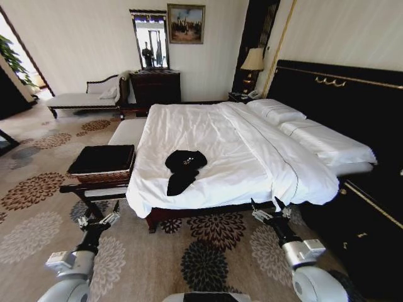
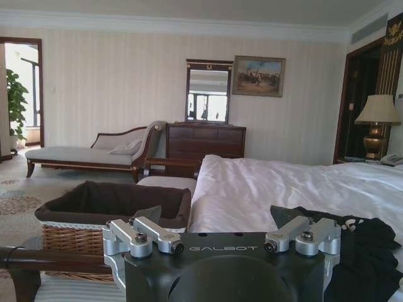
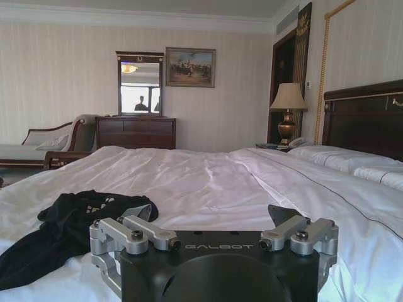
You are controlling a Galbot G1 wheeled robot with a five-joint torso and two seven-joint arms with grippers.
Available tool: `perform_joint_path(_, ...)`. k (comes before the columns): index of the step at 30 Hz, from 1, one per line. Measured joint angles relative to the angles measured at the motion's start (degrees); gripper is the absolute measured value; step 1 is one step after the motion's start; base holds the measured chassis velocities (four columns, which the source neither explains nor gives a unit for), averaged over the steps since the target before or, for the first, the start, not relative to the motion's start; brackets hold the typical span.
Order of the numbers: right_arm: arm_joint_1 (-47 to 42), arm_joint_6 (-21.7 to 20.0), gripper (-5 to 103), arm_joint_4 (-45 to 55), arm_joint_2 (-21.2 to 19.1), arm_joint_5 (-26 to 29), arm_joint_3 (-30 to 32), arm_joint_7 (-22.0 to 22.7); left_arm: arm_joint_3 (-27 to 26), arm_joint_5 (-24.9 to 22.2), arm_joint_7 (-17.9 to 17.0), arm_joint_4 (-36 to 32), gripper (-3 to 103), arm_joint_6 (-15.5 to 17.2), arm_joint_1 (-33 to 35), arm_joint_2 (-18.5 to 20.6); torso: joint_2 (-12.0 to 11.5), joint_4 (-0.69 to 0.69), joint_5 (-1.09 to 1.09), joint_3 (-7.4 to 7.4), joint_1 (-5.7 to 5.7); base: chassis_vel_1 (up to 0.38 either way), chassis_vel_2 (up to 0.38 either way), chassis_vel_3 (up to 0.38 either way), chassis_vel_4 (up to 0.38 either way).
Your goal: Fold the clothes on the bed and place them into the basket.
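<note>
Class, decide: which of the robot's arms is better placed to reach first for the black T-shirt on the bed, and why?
Probably the left. In the head view the T-shirt lies toward the bed's basket-side edge, nearer the left end effector than the right end effector. Both hang open, off the bed.

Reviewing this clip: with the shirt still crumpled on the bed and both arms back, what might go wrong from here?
1. The T-shirt lies bunched and twisted on the white duvet, so a grasp may also catch the bedding.
2. The left gripper and right gripper hang at the bed's near edge, short of the shirt, so reaching it may be a stretch.
3. The basket sits on a bench beside the bed; a loosely folded shirt might unfold on the way.
</note>
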Motion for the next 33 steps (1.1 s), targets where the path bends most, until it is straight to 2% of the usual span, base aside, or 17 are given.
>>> perform_joint_path(12,-1.3,1.9,100,-0.6,1.3,-1.0,-0.2,-1.6,0.5,1.3,0.5,-0.4,98,-0.6,0.8,-1.5,0.0,-0.01,0.01,0.00,0.00,0.000,0.000,0.000,0.000)
perform_joint_path(22,-1.6,2.8,100,-1.3,1.8,-1.9,-0.6,-1.7,-0.5,0.3,0.7,-0.1,98,-1.0,1.2,-0.5,0.0,-0.01,0.01,0.00,0.00,0.000,0.000,0.000,0.000)
perform_joint_path(33,-2.2,3.7,100,-1.7,2.1,-2.1,-0.3,-1.9,1.0,1.4,0.7,0.4,97,-1.4,1.2,-0.7,0.0,0.00,0.00,0.00,0.00,0.000,0.000,0.000,0.000)
